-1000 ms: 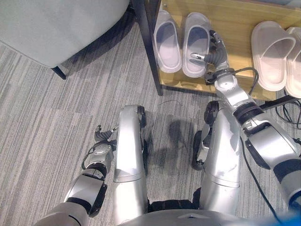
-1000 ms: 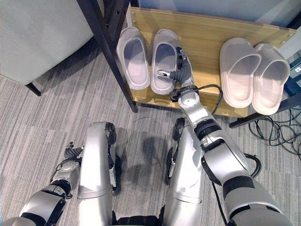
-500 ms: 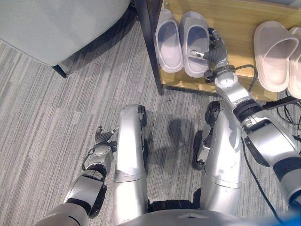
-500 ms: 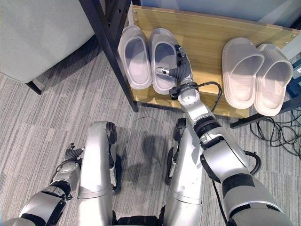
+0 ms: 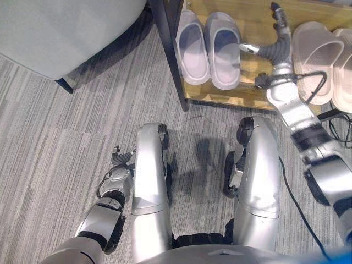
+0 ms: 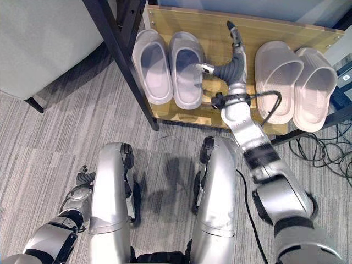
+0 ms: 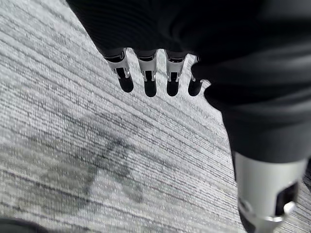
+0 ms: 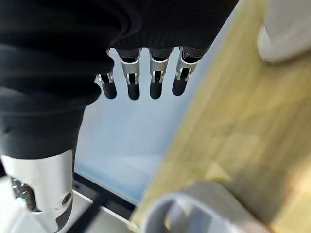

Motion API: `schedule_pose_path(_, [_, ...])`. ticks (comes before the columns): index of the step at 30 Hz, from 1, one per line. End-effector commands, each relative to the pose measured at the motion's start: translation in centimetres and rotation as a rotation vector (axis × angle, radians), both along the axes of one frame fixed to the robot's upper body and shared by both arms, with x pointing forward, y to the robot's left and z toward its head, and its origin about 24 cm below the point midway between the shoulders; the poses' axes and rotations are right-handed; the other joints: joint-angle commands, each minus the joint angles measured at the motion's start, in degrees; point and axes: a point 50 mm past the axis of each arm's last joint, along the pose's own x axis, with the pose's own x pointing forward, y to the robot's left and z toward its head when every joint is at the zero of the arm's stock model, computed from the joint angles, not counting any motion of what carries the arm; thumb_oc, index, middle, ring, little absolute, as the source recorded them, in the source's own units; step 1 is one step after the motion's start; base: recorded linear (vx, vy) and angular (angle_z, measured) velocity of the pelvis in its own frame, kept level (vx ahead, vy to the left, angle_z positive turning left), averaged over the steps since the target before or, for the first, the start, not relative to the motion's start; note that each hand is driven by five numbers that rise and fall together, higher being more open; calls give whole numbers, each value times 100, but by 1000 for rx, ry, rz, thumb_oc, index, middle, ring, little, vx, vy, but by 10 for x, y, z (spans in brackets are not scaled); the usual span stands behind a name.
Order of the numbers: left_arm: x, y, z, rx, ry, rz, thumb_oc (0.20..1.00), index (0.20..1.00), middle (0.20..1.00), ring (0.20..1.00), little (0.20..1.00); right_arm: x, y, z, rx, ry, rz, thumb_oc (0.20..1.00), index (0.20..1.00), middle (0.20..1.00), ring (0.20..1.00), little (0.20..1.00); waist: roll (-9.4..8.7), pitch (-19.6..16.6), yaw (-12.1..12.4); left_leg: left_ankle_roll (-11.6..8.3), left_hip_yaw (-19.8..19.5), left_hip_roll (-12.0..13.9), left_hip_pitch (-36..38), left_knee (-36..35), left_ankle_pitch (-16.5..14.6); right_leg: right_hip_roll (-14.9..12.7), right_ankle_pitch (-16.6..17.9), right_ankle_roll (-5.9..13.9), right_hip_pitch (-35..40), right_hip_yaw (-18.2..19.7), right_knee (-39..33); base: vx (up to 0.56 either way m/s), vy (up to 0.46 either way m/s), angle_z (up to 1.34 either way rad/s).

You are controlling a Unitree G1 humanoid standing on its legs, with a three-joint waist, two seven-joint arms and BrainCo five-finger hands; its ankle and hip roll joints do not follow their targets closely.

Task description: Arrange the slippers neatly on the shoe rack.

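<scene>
The right robot hand (image 6: pixel 234 55) hovers with straight fingers over the bare rack (image 6: pixel 220 33) gap between the grey slippers (image 6: pixel 168 69) at the left edge and the beige pair (image 6: pixel 294 82) right. The left robot hand (image 5: pixel 122 158), relaxed, hangs over the carpet (image 5: pixel 66 143).

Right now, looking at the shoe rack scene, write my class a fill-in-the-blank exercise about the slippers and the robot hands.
1. The right robot hand is above the shelf, between the two pairs, with fingers ____.
2. The lilac slippers lie side by side at the shelf's ____ end.
3. The left robot hand hangs low over the grey ____.
4. The number of slippers on the shelf is ____.

Missing words: open; left; carpet; four
</scene>
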Motion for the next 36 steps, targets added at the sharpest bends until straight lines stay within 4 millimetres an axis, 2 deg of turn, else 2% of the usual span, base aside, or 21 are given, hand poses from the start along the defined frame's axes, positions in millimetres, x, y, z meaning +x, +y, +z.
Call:
schedule_pose_path(1, [-2, 4, 6, 53, -65, 17, 1000, 1000, 1000, 1000, 1000, -18, -8, 17, 30, -153, 11, 1000, 1000, 1000, 1000, 1000, -148, -237, 341, -28, -607, -451, -474, -770, 813, 156, 10, -133, 425, 763, 206, 0, -3, -3])
schedule_pose_path(2, [3, 5, 14, 56, -108, 19, 1000, 1000, 1000, 1000, 1000, -30, -21, 4, 56, -150, -7, 1000, 1000, 1000, 1000, 1000, -229, -237, 309, -20, -566, -451, -474, -837, 836, 169, 41, -150, 425, 759, 151, -60, 25, -5])
schedule_pose_path(3, [22, 12, 44, 85, -241, 15, 1000, 1000, 1000, 1000, 1000, -50, -41, -19, 105, -128, -39, 1000, 1000, 1000, 1000, 1000, -347, -237, 241, 1, -499, -439, -474, -1136, 894, 159, 81, -210, 425, 707, -161, -68, 26, -12])
schedule_pose_path(4, [22, 12, 45, 86, -241, 13, 1000, 1000, 1000, 1000, 1000, -51, -42, -19, 107, -128, -40, 1000, 1000, 1000, 1000, 1000, -349, -237, 251, 3, -497, -440, -474, -1149, 907, 156, 91, -214, 425, 703, -173, -102, 45, -19])
schedule_pose_path(7, [40, 13, 76, 120, -364, -6, 1000, 1000, 1000, 1000, 1000, -61, -53, -26, 181, -144, -66, 1000, 1000, 1000, 1000, 1000, -415, -237, 250, 39, -408, -397, -474, -1830, 1039, 116, 254, -248, 429, 569, -871, -123, 68, -44])
schedule_pose_path(8, [53, 10, 101, 138, -458, -23, 1000, 1000, 1000, 1000, 1000, -62, -60, -32, 242, -134, -80, 1000, 1000, 1000, 1000, 1000, -389, -240, 225, 77, -380, -348, -474, -2353, 1229, 77, 353, -238, 487, 449, -1406, -130, 173, -46])
schedule_pose_path(9, [58, 8, 116, 150, -521, -41, 1000, 1000, 1000, 1000, 1000, -66, -69, -48, 260, -77, -119, 1000, 1000, 1000, 1000, 1000, -340, -454, 160, 107, -391, -329, -474, -2892, 1455, 9, 499, -170, 559, 247, -1991, -65, 185, -22])
schedule_pose_path(11, [57, 6, 118, 146, -539, -44, 1000, 1000, 1000, 1000, 1000, -70, -75, -59, 257, -40, -155, 1000, 1000, 1000, 1000, 1000, -289, -688, 123, 111, -407, -324, -474, -3186, 1611, -40, 584, -155, 587, 143, -2345, -9, 119, -3])
schedule_pose_path(12, [54, 5, 120, 143, -566, -56, 1000, 1000, 1000, 1000, 1000, -78, -84, -87, 279, 65, -202, 1000, 1000, 1000, 1000, 1000, -210, -1042, 50, 127, -447, -265, -474, -3681, 1800, -153, 724, -88, 607, -32, -2876, 22, 142, 7])
schedule_pose_path(13, [51, 3, 115, 129, -563, -61, 1000, 1000, 1000, 1000, 1000, -84, -88, -106, 288, 135, -226, 1000, 1000, 1000, 1000, 1000, -142, -1299, 10, 131, -472, -217, -473, -3941, 1905, -221, 814, -51, 621, -155, -3216, 4, 257, 3])
schedule_pose_path(14, [38, -5, 96, 93, -534, -69, 1000, 1000, 1000, 1000, 1000, -97, -95, -154, 303, 327, -298, 1000, 1000, 1000, 1000, 1000, -48, -1606, -32, 145, -387, -117, -89, -4728, 2175, -363, 1095, 14, 1005, -434, -4143, -64, 195, -17])
schedule_pose_path(17, [4, -20, 35, -1, -337, -89, 1000, 1000, 1000, 1000, 1000, -132, -96, -247, 452, 688, -390, 1000, 1000, 1000, 1000, 1000, -65, -1746, -57, 36, -228, -19, 1753, -6923, 2861, -426, 1747, 126, 2917, -996, -6524, -155, 68, -11])
schedule_pose_path(21, [-35, -23, -12, -75, -154, -66, 1000, 1000, 1000, 1000, 1000, -160, -93, -295, 535, 899, -455, 1000, 1000, 1000, 1000, 1000, -87, -1864, 19, 19, -187, 48, 3062, -8350, 3294, -424, 2205, 294, 4214, -1338, -7955, 26, -15, 11])
schedule_pose_path(22, [-51, -33, -33, -128, -59, -62, 1000, 1000, 1000, 1000, 1000, -182, -87, -326, 581, 1055, -509, 1000, 1000, 1000, 1000, 1000, -106, -1963, 59, 21, -155, 69, 3833, -9109, 3468, -357, 2400, 404, 4960, -1524, -8605, 123, -23, 4])
schedule_pose_path(23, [-58, -31, -39, -153, -39, -21, 1000, 1000, 1000, 1000, 1000, -189, -84, -336, 629, 1094, -535, 1000, 1000, 1000, 1000, 1000, -102, -2022, 70, 13, -154, 55, 4183, -9554, 3769, -357, 2633, 397, 5354, -1656, -9059, 279, -50, -2])
schedule_pose_path(24, [-83, -24, -54, -232, 7, 79, 1000, 1000, 1000, 1000, 1000, -217, -86, -356, 664, 1221, -605, 1000, 1000, 1000, 1000, 1000, -73, -2091, 151, -22, -111, 28, 5013, -10243, 3918, -294, 2852, 507, 6209, -1816, -9749, 308, -67, 6])
schedule_pose_path(26, [-116, -30, -78, -238, 165, 34, 1000, 1000, 1000, 1000, 1000, -257, -84, -380, 511, 1485, -634, 1000, 1000, 1000, 1000, 1000, -15, -2273, 270, -142, 22, 22, 6480, -11566, 4479, -138, 3417, 714, 7659, -2036, -11113, 429, -111, 7])
schedule_pose_path(29, [-148, -38, -97, -203, 357, -67, 1000, 1000, 1000, 1000, 1000, -282, -86, -390, 382, 1674, -615, 1000, 1000, 1000, 1000, 1000, 55, -2491, 339, -200, 77, 26, 7331, -12515, 4929, -6, 3813, 783, 8394, -2063, -12031, 230, -86, 9])
schedule_pose_path(32, [-182, -45, -112, -130, 576, -260, 1000, 1000, 1000, 1000, 1000, -300, -88, -395, 300, 1818, -567, 1000, 1000, 1000, 1000, 1000, 167, -2786, 374, -216, 181, 23, 8169, -13539, 5283, 193, 4212, 861, 9150, -2052, -13044, 180, -79, -9])
schedule_pose_path(33, [-190, -45, -115, -127, 619, -280, 1000, 1000, 1000, 1000, 1000, -304, -88, -396, 313, 1840, -557, 1000, 1000, 1000, 1000, 1000, 192, -2861, 381, -206, 224, 36, 8323, -13755, 5301, 220, 4252, 868, 9279, -2091, -13227, 124, -91, -15])
schedule_pose_path(36, [-201, -46, -118, -114, 681, -314, 1000, 1000, 1000, 1000, 1000, -297, -85, -396, 302, 1835, -508, 1000, 1000, 1000, 1000, 1000, 249, -3026, 417, -201, 290, 58, 8641, -14154, 5337, 279, 4314, 886, 9662, -2095, -13779, 55, -62, -12])
